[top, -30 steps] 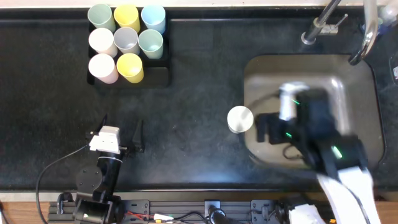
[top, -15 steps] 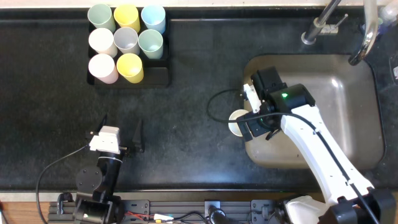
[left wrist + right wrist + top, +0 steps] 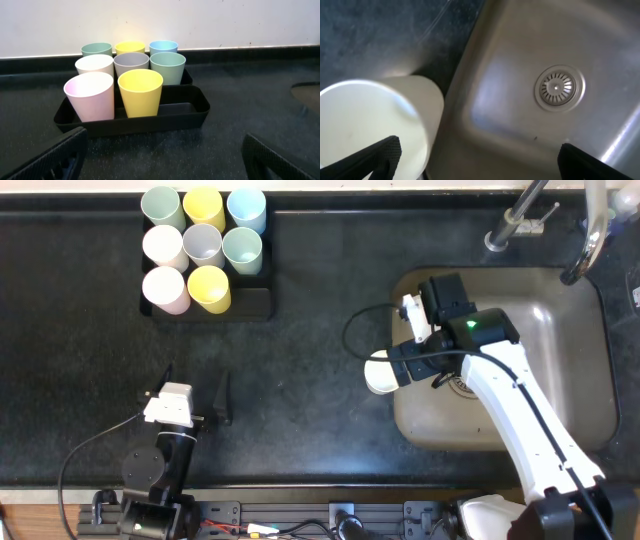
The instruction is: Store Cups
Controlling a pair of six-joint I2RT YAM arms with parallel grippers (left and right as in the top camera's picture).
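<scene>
Right gripper (image 3: 487, 159), jaws wide, hangs at the sink (image 3: 570, 330)'s left rim; upright white cup (image 3: 367, 117) stands off-centre, toward one finger.

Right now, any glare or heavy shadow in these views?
Left wrist view: bright patch on the wall behind the cups. Right wrist view: soft sheen on the sink around the drain; white cup brightly lit. Top view: countertop dark and matte.

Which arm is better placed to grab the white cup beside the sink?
Right, I'd say. The right tool, open, is right at the white cup by the sink. The left tool, also open, rests far across the counter, facing the tray.
</scene>
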